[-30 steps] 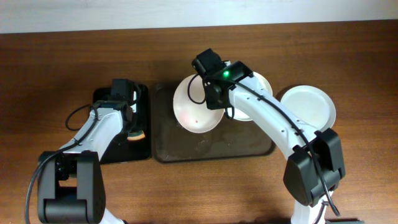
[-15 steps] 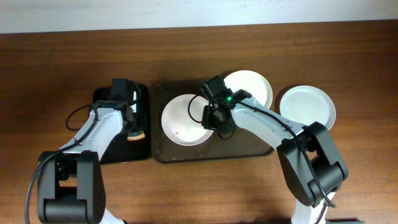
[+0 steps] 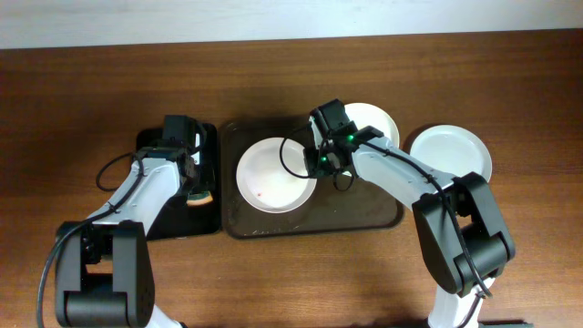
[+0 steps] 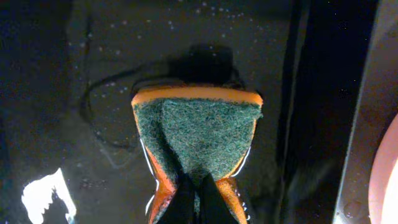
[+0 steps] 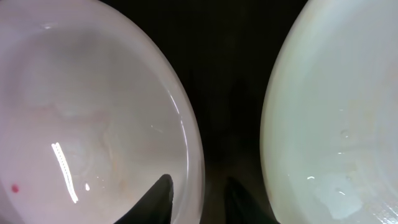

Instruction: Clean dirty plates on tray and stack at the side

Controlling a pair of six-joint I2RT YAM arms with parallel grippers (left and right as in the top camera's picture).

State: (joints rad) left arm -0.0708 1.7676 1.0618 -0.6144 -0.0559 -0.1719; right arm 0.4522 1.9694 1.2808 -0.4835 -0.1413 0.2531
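Your right gripper (image 5: 197, 185) is narrowly parted astride the right rim of the red-speckled plate (image 3: 269, 178), which lies on the left half of the tray (image 3: 364, 217). A second plate (image 3: 378, 123) rests at the tray's far right corner, just beside it, and the third plate (image 3: 451, 157) lies off the tray on the surface (image 3: 91, 91). Your left gripper (image 4: 198, 186) pinches a green-and-orange sponge (image 4: 199, 130) over the black tray (image 3: 208, 223)

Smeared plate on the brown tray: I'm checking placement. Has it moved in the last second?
Yes. The smeared plate shifted left and nearer the robot, toward the left rim of the tray.
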